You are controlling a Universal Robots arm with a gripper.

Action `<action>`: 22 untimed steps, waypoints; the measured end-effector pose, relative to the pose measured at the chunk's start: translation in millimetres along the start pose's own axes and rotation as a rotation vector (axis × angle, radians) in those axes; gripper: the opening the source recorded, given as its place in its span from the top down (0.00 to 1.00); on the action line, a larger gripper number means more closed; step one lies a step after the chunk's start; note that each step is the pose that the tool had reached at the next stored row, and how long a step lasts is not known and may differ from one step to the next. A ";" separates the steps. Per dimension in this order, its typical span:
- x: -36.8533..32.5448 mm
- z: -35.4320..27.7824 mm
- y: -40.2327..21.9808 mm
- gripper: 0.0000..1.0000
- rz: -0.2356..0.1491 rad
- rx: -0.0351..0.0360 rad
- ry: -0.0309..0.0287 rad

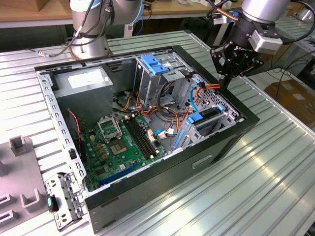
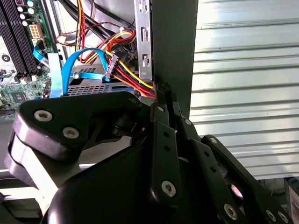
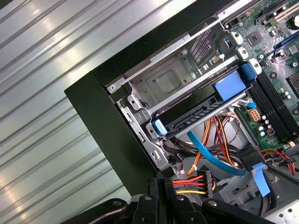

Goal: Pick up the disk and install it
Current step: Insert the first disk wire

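Note:
The disk [image 1: 208, 115] stands on edge inside the metal drive cage [image 1: 231, 116] at the corner of the open computer case on the exterior view's right. Its light blue carrier rail shows at both ends. In the first wrist view the disk [image 3: 194, 113] sits in the cage slot, with a blue tab at each end. My gripper [image 1: 223, 83] hangs just above the case rim beside the cage, clear of the disk. Its fingers [image 2: 163, 93] are nearly closed, with wires between them. The fingertips [image 3: 161, 183] pinch a bundle of red, yellow and orange wires [image 3: 192, 183].
The black case [image 1: 162, 172] lies open on a ribbed metal table [image 1: 275, 167]. It holds a green motherboard [image 1: 123, 147], a grey power supply [image 1: 86, 83], a tall bay with a blue latch [image 1: 155, 64], and blue flat cables [image 3: 212, 158]. Grey fixtures [image 1: 22, 182] sit at the exterior view's left.

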State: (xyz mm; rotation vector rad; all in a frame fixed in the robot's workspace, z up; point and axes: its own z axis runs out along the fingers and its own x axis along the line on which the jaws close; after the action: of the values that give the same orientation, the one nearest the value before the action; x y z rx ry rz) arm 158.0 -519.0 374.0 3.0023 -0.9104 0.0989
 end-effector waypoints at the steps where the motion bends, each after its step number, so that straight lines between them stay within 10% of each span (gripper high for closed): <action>1: 0.0 0.0 0.0 0.84 0.002 -0.0002 0.0001; 22: -3.6 -0.3 2.4 0.84 0.089 -0.0055 0.0014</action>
State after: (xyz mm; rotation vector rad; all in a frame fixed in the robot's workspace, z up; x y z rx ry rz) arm 153.7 -518.9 374.0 2.9559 -1.0429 0.0985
